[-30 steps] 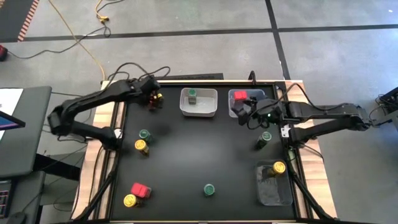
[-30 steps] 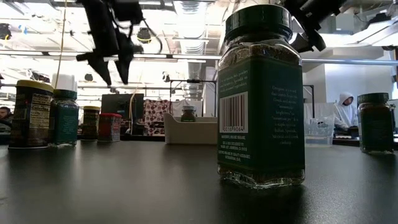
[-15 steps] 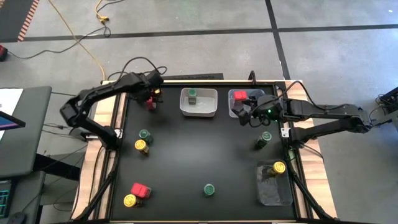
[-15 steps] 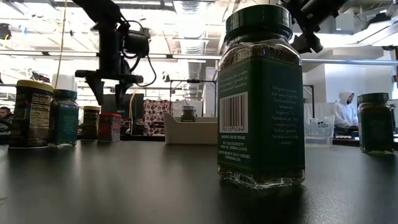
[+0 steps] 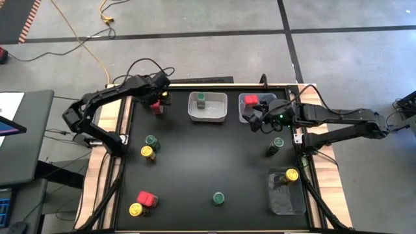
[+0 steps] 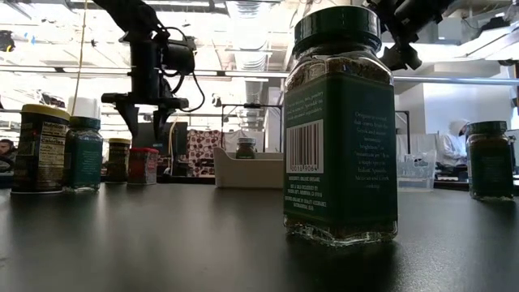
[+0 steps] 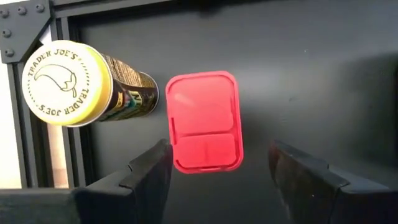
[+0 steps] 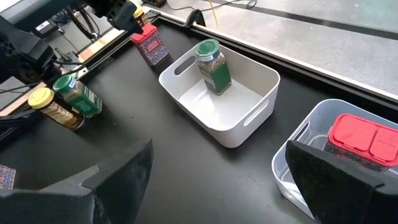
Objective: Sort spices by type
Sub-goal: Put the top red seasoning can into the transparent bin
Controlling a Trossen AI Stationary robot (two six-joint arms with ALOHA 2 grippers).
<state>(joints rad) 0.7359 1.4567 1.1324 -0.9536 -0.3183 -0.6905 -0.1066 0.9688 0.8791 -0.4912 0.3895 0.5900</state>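
A red boxy spice (image 7: 204, 121) stands in the table's far left corner, with a yellow-lidded jar (image 7: 62, 82) close beside it. My left gripper (image 7: 219, 167) hangs open just above the red spice (image 6: 143, 165), pointing down, one finger to each side and clear of it (image 5: 156, 103). My right gripper (image 8: 227, 186) is open and empty, held high near the clear bin (image 5: 242, 112). The other spices stand upright on the black table: green-lidded jars (image 5: 151, 140) (image 5: 219, 197) (image 5: 278, 144), yellow-lidded jars (image 5: 147, 152) (image 5: 135, 210) and a red one (image 5: 147, 197).
A white bin (image 5: 208, 116) at the far middle holds a green-lidded jar (image 8: 212, 65). The clear bin beside it holds a red spice (image 8: 367, 138). Another clear bin (image 5: 286, 198) at the near right holds a yellow-lidded jar (image 5: 291, 175). The table frame (image 7: 37, 155) runs close by the left corner.
My left gripper has swung toward the table's far left corner and come down over the red spice, turning as it went. It has hung almost still for the last half second. Its fingers have stayed open.
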